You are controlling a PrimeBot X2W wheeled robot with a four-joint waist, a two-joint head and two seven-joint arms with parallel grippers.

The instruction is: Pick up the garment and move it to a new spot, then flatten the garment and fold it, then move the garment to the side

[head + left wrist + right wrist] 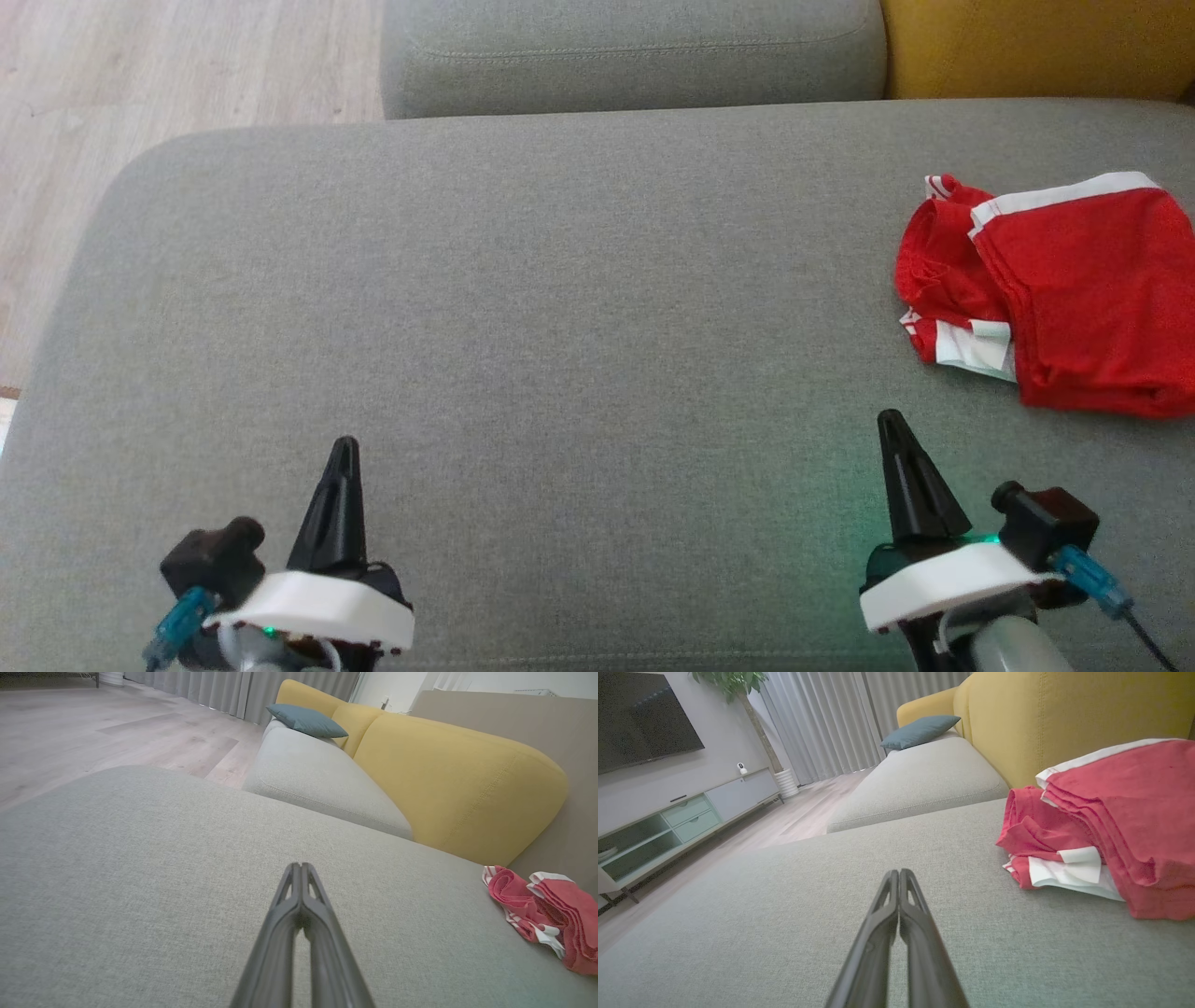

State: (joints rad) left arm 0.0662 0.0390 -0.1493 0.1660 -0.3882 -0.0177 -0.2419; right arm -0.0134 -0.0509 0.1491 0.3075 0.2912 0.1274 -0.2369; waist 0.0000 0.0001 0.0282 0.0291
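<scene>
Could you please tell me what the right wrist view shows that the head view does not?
The right wrist view adds a television, a cabinet, a potted plant, curtains and a blue pillow. The head view adds the left gripper, shut. Both share the red garment, the grey seat, the yellow backrest and the shut right gripper.
</scene>
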